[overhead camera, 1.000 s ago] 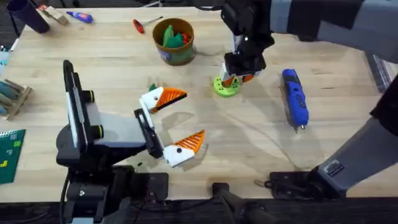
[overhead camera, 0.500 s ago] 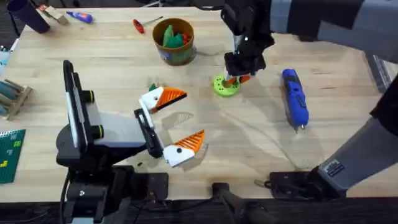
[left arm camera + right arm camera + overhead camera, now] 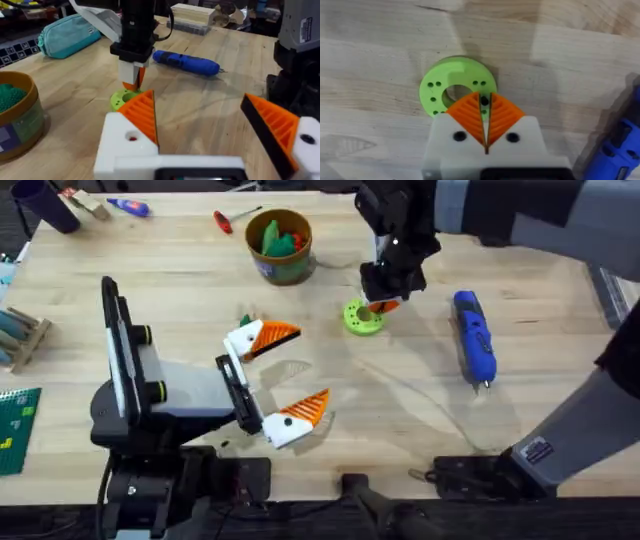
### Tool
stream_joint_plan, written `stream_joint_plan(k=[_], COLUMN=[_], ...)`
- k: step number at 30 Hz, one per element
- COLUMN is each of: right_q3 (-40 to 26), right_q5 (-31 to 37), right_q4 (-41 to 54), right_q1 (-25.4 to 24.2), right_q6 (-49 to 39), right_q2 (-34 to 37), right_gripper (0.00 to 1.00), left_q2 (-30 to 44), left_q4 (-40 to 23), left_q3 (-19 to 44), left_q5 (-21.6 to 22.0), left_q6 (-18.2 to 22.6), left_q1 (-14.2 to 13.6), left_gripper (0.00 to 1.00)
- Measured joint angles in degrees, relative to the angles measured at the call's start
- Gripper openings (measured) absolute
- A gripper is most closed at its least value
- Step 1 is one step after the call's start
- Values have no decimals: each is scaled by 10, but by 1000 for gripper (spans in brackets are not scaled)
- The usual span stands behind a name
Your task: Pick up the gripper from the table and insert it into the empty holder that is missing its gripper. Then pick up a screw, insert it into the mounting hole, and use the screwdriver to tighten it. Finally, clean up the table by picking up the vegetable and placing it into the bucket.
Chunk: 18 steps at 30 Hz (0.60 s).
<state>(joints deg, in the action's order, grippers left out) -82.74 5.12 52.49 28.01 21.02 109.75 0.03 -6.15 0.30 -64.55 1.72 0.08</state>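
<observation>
Pale wooden bench under me: my right gripper has its fingers pinched on a small dark screw, directly above the green disc. The mounting hole on the holder lies close by, away from my left gripper, whose fingers stand apart.

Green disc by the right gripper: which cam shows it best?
Right wrist: the green disc shows face-on, with its centre hole and small holes, the right gripper at its edge. Overhead shows it small; left wrist shows it partly hidden.
</observation>
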Motion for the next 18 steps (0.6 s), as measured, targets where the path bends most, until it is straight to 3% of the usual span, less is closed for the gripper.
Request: stream_joint_plan(k=[18], right_q3=[0], right_q5=[0], right_q4=[0], right_q1=[0], right_q6=[0], right_q2=[0], right_gripper=[6], left_q2=[0], left_q4=[0], left_q3=[0], left_q5=[0], left_q6=[0], left_q1=[0], left_gripper=[986])
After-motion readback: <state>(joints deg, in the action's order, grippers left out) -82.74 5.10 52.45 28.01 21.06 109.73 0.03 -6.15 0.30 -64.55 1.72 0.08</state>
